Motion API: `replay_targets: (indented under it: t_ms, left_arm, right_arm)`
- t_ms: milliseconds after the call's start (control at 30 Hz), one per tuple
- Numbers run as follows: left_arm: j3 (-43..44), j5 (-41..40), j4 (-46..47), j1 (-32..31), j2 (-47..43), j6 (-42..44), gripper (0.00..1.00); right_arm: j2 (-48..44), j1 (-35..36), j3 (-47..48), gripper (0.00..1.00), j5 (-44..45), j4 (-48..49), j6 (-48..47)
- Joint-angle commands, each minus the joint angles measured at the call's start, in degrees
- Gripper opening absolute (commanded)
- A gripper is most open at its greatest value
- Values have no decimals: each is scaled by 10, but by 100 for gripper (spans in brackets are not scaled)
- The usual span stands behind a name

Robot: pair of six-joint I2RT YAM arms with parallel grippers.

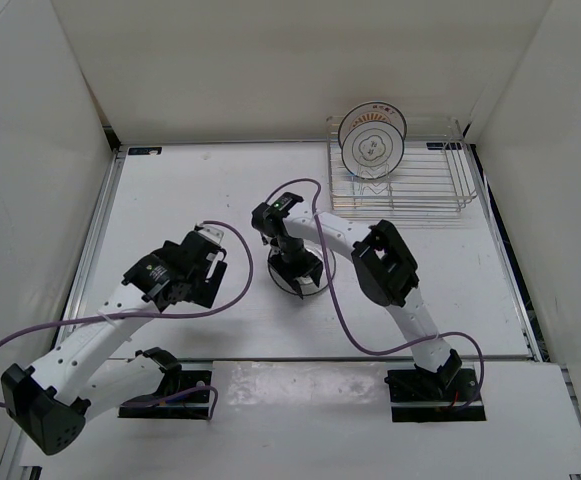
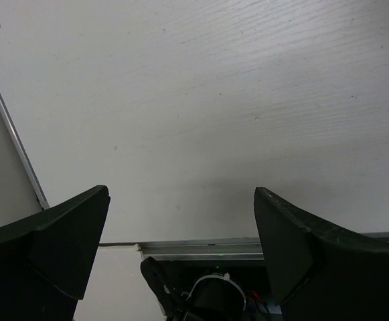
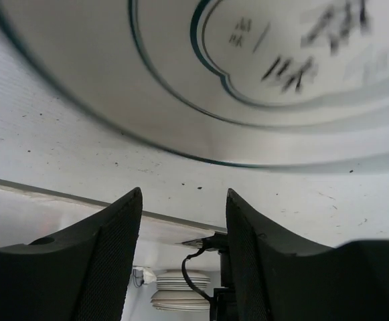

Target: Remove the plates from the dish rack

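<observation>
The dish rack (image 1: pixel 425 190) stands at the back right of the table. A white plate with a flower outline (image 1: pixel 372 146) stands upright in it, and the orange-patterned plate's rim (image 1: pixel 371 106) shows just behind it. Another white plate (image 1: pixel 286 285) lies flat on the table at the middle. In the right wrist view (image 3: pixel 248 80) it fills the top, blurred. My right gripper (image 1: pixel 299 272) (image 3: pixel 184 194) is open over its near edge and holds nothing. My left gripper (image 1: pixel 198 288) (image 2: pixel 181 190) is open and empty over bare table at the left.
White walls enclose the table on the left, back and right. A metal rail (image 2: pixel 201 247) runs along the near edge by the arm bases. A stack of white discs (image 3: pixel 179 291) shows past that edge in the right wrist view.
</observation>
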Motion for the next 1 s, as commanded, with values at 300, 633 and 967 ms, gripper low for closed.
replay_targets:
  t_ms: [300, 633, 967]
  left_arm:
    - [5, -48, -23, -46, -16, 3, 100]
    - [12, -80, -42, -71, -13, -19, 100]
    - [31, -98, -35, -82, -5, -10, 100]
  right_arm:
    - [50, -20, 22, 57, -19, -82, -4]
    - [-60, -17, 110, 57, 75, -151, 56]
    - [-303, -124, 97, 90, 87, 94, 238]
